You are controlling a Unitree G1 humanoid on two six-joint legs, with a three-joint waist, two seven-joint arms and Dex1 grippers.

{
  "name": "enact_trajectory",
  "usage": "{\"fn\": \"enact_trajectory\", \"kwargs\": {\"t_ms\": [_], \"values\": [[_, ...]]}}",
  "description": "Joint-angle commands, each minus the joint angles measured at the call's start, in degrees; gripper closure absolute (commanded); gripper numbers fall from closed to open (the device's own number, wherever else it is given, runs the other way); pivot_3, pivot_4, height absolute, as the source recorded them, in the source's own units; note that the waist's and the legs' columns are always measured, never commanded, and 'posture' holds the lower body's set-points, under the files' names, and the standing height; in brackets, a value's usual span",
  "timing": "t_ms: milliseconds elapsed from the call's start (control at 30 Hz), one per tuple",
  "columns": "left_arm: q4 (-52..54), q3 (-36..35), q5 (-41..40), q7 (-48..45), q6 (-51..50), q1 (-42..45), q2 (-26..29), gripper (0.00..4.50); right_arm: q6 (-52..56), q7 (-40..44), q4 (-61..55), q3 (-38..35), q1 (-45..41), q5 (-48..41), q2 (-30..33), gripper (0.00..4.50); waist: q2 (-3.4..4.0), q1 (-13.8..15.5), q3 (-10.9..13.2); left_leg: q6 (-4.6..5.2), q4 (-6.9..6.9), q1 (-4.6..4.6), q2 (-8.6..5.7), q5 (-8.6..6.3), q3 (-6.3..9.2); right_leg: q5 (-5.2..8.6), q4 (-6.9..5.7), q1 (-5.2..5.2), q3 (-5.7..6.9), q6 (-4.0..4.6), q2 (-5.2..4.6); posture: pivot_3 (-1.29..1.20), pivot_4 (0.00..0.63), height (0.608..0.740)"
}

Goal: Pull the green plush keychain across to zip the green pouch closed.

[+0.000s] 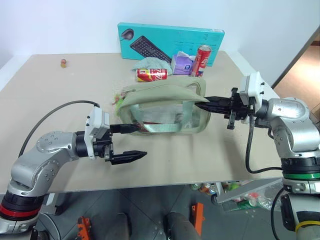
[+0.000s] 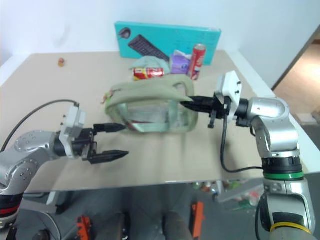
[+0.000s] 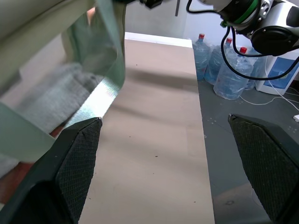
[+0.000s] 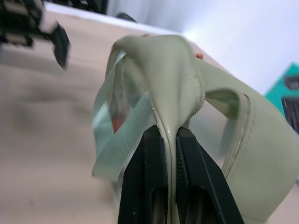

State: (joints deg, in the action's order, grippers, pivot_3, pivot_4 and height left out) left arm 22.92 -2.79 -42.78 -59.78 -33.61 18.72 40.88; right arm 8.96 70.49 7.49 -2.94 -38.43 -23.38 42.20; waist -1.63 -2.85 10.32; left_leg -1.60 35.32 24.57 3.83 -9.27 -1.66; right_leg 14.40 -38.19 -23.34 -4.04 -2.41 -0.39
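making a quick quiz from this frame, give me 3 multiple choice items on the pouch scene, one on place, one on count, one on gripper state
1. Where is the green plush keychain?
A. at the green pouch's end nearest the left gripper
B. beside the right gripper
C. on the keyboard box

2. How many red cans are behind the pouch?
A. one
B. two
C. four

3. What is the right gripper doing?
A. hanging open above the table
B. shut on the pouch's fabric
C. holding a can

Answers:
1 A, the lime charm sits at that end.
2 B, one lying can, one standing can.
3 B, its fingers pinch the pouch's edge; the left gripper stands open.
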Motion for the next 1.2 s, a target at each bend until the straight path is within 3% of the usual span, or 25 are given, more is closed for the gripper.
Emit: {"fn": "enact_trajectory", "kwargs": {"t_ms": [33,500,633,900,1200], "values": [[1.4,-0.7,-0.2,0.6,0.4,1.1,0.0,0.00,-6.2,1.8,4.7,0.6,-0.4,2.6,-0.3,4.47,0.00,0.0,0.0,0.00,0.00,0.00,0.00,0.00,0.00,-0.01,0.00,0.00,0.00,-0.01,0.01,0.00,0.150,0.740],[-0.4,-1.9,-0.7,4.0,-0.5,2.8,-1.1,0.00,-24.9,6.8,21.5,3.3,-7.7,9.4,-0.7,4.47,0.00,0.1,0.0,-0.01,0.03,-0.02,-0.01,0.01,0.00,-0.06,0.00,0.04,-0.03,-0.07,0.01,0.00,0.150,0.740],[0.0,-1.6,-0.7,4.3,-0.5,2.6,-1.3,0.00,-26.5,8.7,20.5,3.9,-9.8,8.4,-2.3,4.47,0.00,0.1,0.0,-0.01,0.02,-0.01,-0.01,0.01,-0.02,-0.05,0.00,0.03,-0.05,-0.08,0.00,0.00,0.150,0.740],[1.0,-2.2,-1.8,4.3,-1.7,1.4,-0.6,0.00,-10.5,3.1,2.2,2.1,-12.0,-0.4,-6.7,4.47,0.02,-0.4,0.0,-0.02,-0.06,-0.07,0.15,0.00,0.06,0.00,-0.20,-0.07,-0.04,0.15,0.24,0.00,0.150,0.740],[1.0,-1.3,-1.5,3.8,-1.4,1.8,-0.7,0.00,-10.8,3.8,5.9,1.0,-7.9,2.3,-3.7,4.47,0.01,0.8,0.0,-0.03,0.02,0.08,0.02,0.00,-0.02,0.06,-0.09,-0.05,0.01,-0.02,-0.02,0.00,0.150,0.740]]}}
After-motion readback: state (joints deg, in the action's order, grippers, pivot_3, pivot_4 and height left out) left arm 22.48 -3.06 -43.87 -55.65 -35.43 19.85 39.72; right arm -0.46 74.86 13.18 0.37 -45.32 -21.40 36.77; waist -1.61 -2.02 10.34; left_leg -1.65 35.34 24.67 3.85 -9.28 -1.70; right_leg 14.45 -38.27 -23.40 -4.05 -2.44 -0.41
